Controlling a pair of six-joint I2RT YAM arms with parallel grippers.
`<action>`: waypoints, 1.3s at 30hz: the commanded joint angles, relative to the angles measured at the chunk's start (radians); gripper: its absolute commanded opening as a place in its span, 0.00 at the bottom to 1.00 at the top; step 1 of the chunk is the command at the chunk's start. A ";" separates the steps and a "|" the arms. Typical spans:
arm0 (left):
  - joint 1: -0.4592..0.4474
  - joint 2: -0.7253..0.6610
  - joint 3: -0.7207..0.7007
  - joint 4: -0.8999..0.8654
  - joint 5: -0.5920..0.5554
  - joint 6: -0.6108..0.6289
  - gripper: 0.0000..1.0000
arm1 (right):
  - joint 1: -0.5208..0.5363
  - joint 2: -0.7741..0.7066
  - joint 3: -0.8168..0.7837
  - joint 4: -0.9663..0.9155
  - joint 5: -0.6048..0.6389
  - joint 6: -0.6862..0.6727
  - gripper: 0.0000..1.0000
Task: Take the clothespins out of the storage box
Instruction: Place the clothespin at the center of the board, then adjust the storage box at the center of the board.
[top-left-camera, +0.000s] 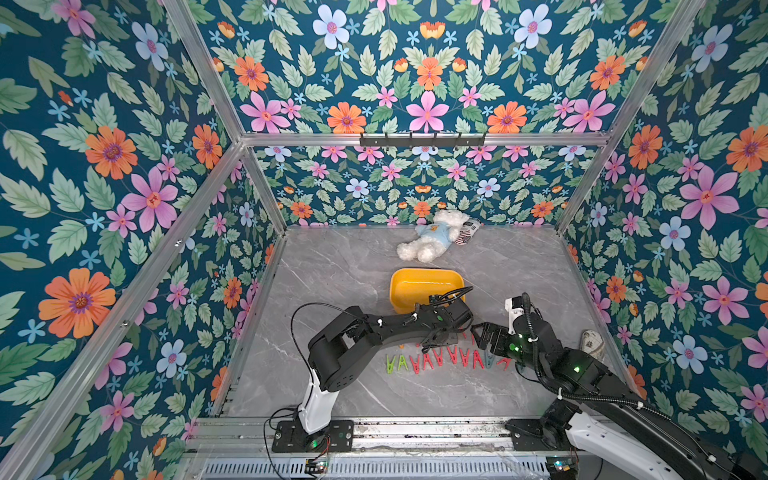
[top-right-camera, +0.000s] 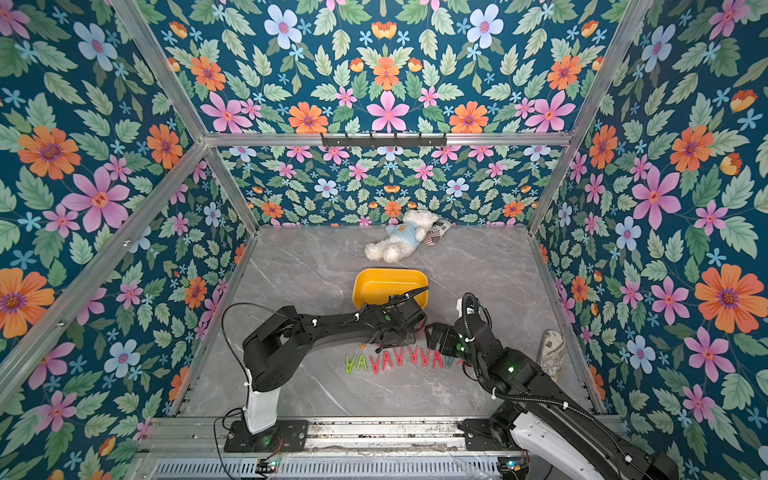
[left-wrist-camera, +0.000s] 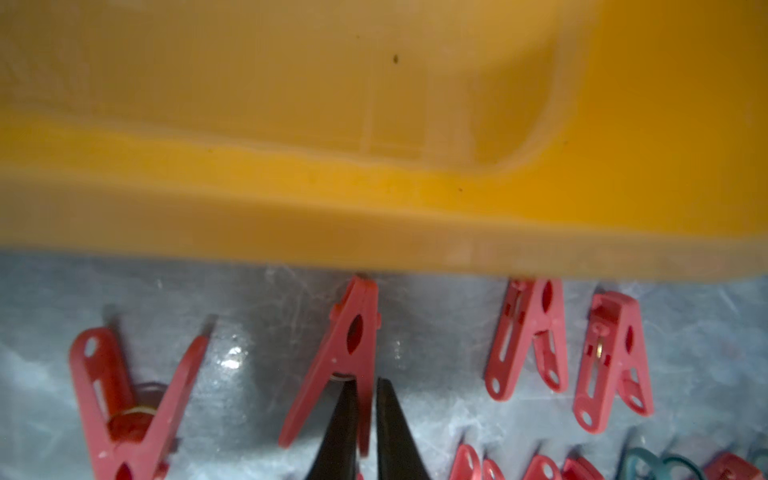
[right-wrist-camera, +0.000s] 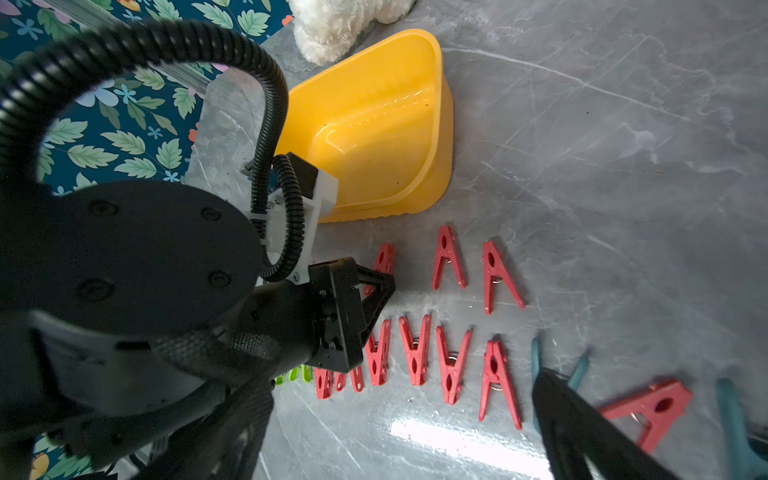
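Left wrist: clothespin (left-wrist-camera: 330, 374) leg between fingers (left-wrist-camera: 338, 436)

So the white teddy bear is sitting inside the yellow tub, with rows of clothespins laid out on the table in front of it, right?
Not inside: the white teddy bear lies on the table behind the yellow tub, as both top views show. The rows of clothespins are indeed laid out in front of the tub.

Walls: dark-teal floral wallpaper (top-left-camera: 428, 83)
Floor: grey marble-look tabletop (top-left-camera: 332, 266)
Frame: bare aluminium rails (top-left-camera: 291, 139)
Fixture: black hook rack (top-left-camera: 422, 141), back rail
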 joint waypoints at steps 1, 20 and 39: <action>0.002 -0.006 0.004 -0.008 0.001 -0.004 0.21 | 0.000 0.004 0.007 0.003 0.024 0.005 0.99; 0.078 -0.251 0.050 -0.171 -0.138 0.092 0.77 | -0.001 0.093 0.036 0.129 0.040 -0.020 0.99; 0.399 -0.221 0.037 -0.144 -0.084 0.464 0.85 | -0.002 0.309 0.120 0.286 0.037 0.003 0.99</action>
